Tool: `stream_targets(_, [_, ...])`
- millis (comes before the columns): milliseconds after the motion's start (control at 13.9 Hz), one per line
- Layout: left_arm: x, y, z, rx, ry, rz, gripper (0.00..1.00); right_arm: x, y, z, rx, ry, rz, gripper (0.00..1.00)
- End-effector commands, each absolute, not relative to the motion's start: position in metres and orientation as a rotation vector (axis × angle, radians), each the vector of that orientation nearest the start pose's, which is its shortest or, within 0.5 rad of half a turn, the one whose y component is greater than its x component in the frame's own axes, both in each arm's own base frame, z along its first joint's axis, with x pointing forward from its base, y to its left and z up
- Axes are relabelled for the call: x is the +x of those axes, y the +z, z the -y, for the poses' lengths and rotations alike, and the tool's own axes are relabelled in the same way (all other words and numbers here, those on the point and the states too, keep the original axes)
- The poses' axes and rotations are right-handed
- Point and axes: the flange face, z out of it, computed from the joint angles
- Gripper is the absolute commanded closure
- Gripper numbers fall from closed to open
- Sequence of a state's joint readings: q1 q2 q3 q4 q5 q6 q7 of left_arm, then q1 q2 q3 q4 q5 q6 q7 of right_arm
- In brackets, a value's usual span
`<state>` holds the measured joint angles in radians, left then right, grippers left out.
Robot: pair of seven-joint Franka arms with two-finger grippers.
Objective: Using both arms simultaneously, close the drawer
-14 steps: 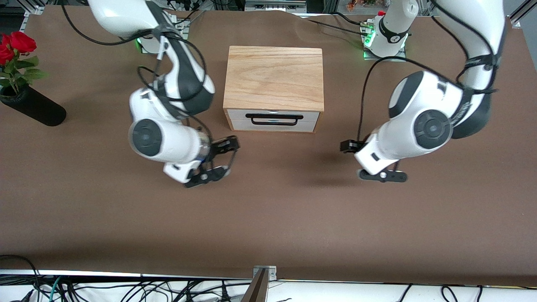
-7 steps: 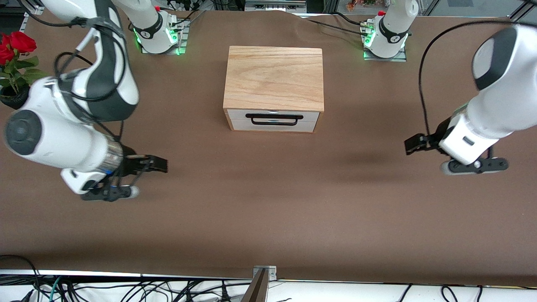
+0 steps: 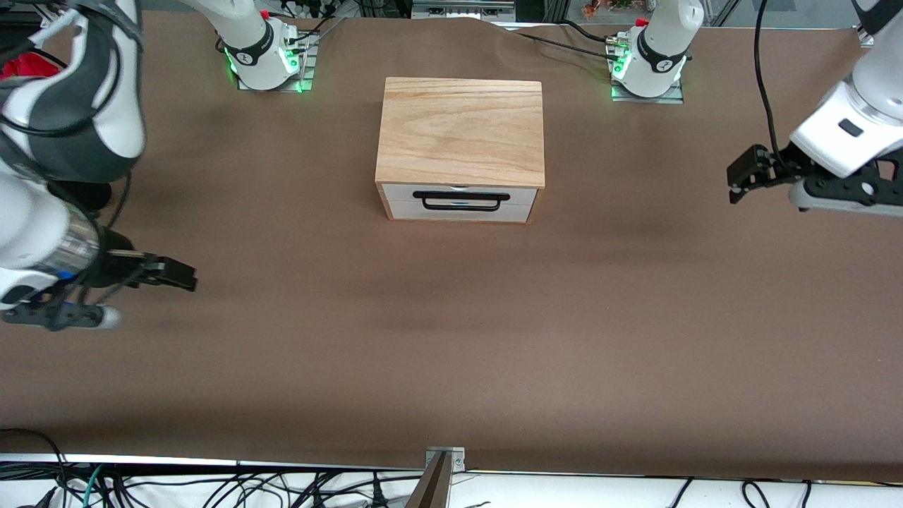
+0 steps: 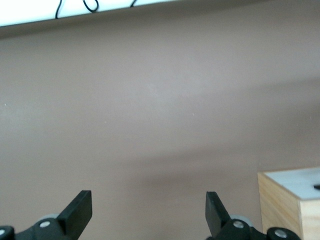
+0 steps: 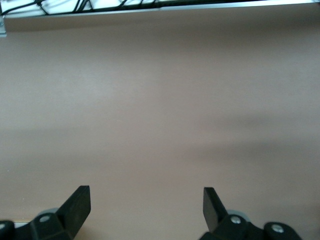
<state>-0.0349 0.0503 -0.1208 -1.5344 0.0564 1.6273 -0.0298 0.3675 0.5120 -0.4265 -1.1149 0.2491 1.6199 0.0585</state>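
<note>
Hovering with fingers spread, the right gripper (image 3: pixel 137 293) and left gripper (image 3: pixel 772 187) flank the drawer (image 3: pixel 458 202), well apart from it. Its rigid white front sits flush in the box (image 3: pixel 462 130); push there, beside the handle (image 3: pixel 461 200).

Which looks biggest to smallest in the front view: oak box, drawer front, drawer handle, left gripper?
1. oak box, by far the largest.
2-3. drawer front, a narrow white strip, shut flush, and left gripper, open up in the air: too close to rank.
4. drawer handle, the smallest.
</note>
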Motion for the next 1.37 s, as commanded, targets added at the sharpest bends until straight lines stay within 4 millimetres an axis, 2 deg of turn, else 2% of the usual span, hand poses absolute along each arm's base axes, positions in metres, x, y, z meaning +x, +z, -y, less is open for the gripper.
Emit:
stream_targets(0, [0.539, 0.596, 0.062, -3.137, -0.081, -0.182, 0.00, 0.666, 0.569, -0.044, -3.112, -0.052, -0.078, 0.00])
stream_targets(288, [0.543, 0.593, 0.061, -3.140, -0.062, -0.167, 0.00, 0.629, 0.585, -0.034, -3.220, -0.036, 0.003, 0.00])
stream_targets(432, [0.554, 0.593, 0.061, -3.144, -0.033, -0.163, 0.00, 0.611, 0.596, -0.017, -3.224, -0.042, -0.035, 0.00])
stream_targets(576, [0.558, 0.592, 0.060, -3.141, -0.026, -0.161, 0.00, 0.598, 0.597, -0.008, -3.218, -0.035, -0.045, 0.00])
stream_targets(719, [0.557, 0.592, 0.057, -3.136, -0.022, -0.159, 0.00, 0.597, 0.598, -0.001, -3.215, -0.033, 0.035, 0.00])
stream_targets(863, [0.557, 0.592, 0.059, -3.133, -0.020, -0.164, 0.00, 0.596, 0.597, -0.006, -3.208, -0.016, 0.118, 0.00])
stream_targets(1151, [0.558, 0.592, 0.058, -3.133, -0.020, -0.164, 0.00, 0.600, 0.593, -0.018, -3.209, 0.007, 0.147, 0.00])
stream_targets(1295, [0.558, 0.595, 0.058, -3.133, -0.029, -0.169, 0.00, 0.601, 0.591, -0.014, -3.207, 0.013, 0.145, 0.00])
